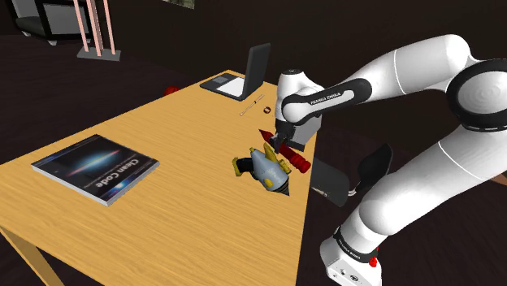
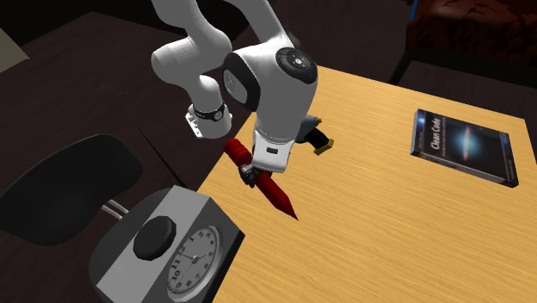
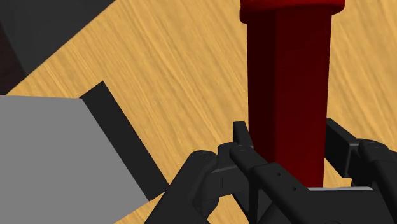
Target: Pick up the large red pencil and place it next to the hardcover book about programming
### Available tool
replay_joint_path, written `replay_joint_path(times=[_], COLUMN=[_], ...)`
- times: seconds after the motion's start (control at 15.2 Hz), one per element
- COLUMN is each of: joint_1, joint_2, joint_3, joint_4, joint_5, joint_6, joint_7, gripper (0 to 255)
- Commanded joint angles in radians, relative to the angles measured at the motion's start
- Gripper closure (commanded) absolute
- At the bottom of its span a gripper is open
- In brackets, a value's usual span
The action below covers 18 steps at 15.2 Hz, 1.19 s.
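Clamping black two-finger gripper [image 3: 289, 132] on thick dark-red hexagonal pencil [image 3: 289, 76], one finger pressed against each side. Pencil is at the light wooden table [image 1: 179, 236] edge nearest the stand, just beside a grey-and-yellow tool [image 1: 266, 169]. Dark-blue hardcover book titled "Clean Code" [image 1: 96, 166] lies flat, well apart across the table.

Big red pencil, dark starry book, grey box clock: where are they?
Big red pencil [image 2: 274, 194], second exterior view, shaft near the tip.
Dark starry book [image 1: 96, 166], shoulder view, middle of its cover.
Grey box clock [image 2: 191, 256], second exterior view, on its dial.
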Motion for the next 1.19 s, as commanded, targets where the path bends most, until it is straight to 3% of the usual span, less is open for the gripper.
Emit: replay_joint_path(times=[0.0,0.92,1.12], joint_1=[0.001,0.008,0.042], joint_2=[-0.019,-0.104,-0.087], joint_3=[-0.001,0.002,0.052], joint_4=[0.011,0.127,0.147], joint_5=[0.005,0.030,0.055], joint_6=[-0.030,-0.227,-0.243], joint_7=[-0.009,-0.050,0.020], gripper=[255,255,255])
